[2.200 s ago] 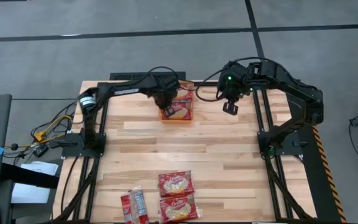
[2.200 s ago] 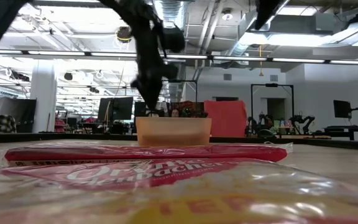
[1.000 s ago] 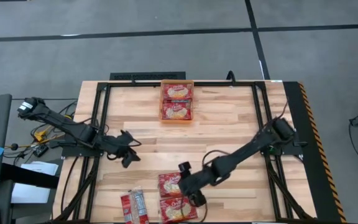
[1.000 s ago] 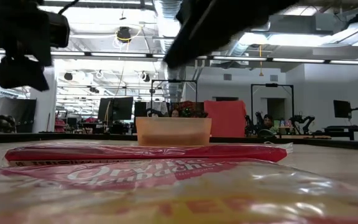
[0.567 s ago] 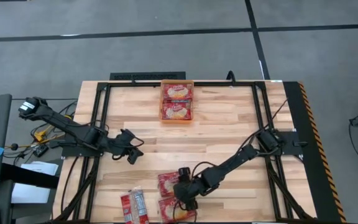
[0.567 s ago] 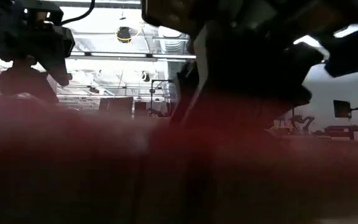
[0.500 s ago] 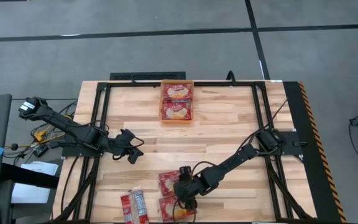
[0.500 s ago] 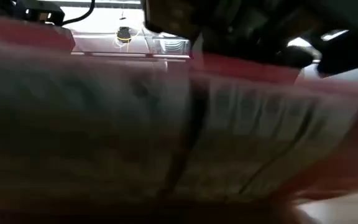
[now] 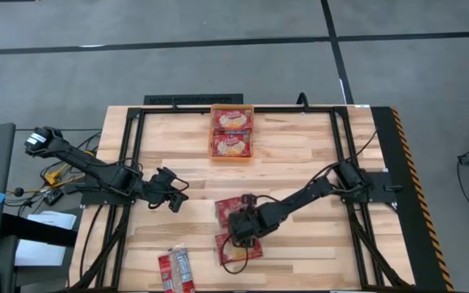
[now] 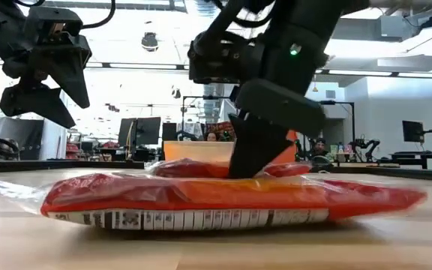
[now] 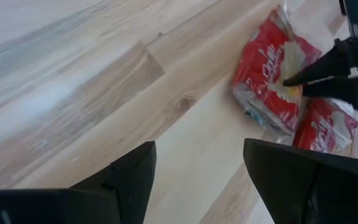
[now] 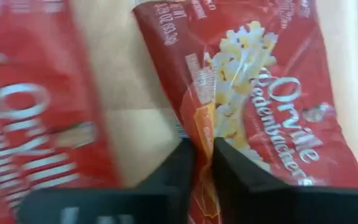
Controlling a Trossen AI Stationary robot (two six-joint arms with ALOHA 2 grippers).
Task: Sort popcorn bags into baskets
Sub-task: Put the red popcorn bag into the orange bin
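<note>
Two red popcorn bags lie close together in the table's near middle. My right gripper point(image 9: 241, 234) stands between them, shut on the farther bag point(image 9: 229, 208). The nearer bag point(image 9: 238, 251) lies flat on its back and fills the front of the low view point(image 10: 231, 199). One more bag lies at the near edge. The orange basket point(image 9: 212, 150) stands at the far edge with two bags inside. My left gripper point(image 9: 173, 201) hovers open over bare wood at the left. My right gripper pinches the farther bag's wrapper between its two fingers, at the printed face beside the popcorn picture point(image 12: 199, 127), close to one long edge. The fingers point(image 10: 255, 154) come from above, pointing down. The nearer bag hides whether the held bag is clear of the table.
Bare wood stretches between the basket point(image 10: 201, 152) and the bags, and on both sides of them. The black arm frames run along the table's left and right edges. Beyond the table, the low view shows a room with desks and screens.
My right gripper has gone from the near edge a little toward the far edge. The nearer bag flipped up in front of the low camera and now lies flat farther from the near edge. The farther bag has also shifted toward the far edge.
</note>
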